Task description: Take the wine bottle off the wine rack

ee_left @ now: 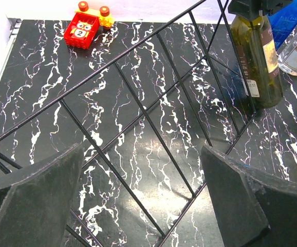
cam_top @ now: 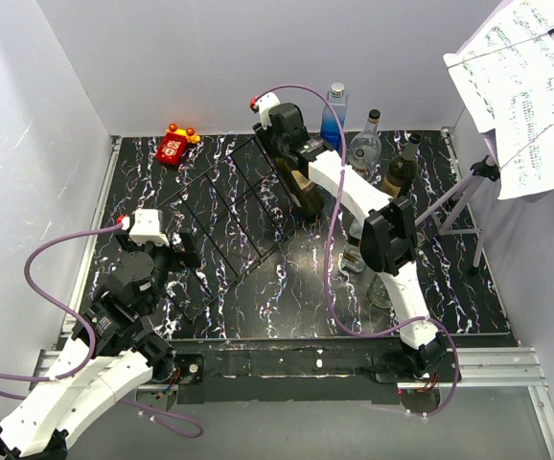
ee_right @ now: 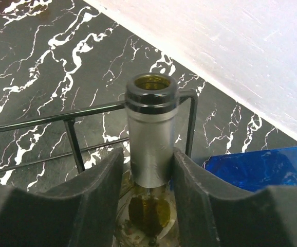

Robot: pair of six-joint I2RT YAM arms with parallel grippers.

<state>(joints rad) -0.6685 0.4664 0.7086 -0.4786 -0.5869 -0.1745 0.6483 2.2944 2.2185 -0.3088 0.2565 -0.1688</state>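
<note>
The right claw (ee_right: 149,165) grips wine bottle (ee_right: 149,121) neck (label illegible); left claw (ee_left: 141,177) gapes.

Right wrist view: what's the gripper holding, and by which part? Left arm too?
Right gripper grips the wine bottle by its foil-wrapped neck, just below the mouth. Left gripper is open, holding nothing.

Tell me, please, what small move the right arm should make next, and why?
Probably lift the wine bottle slightly and draw it away from the wine rack. The right gripper is shut on its neck, and a rack wire runs just behind that neck, so it seems not yet clear. The left gripper hangs open above the rack.
</note>
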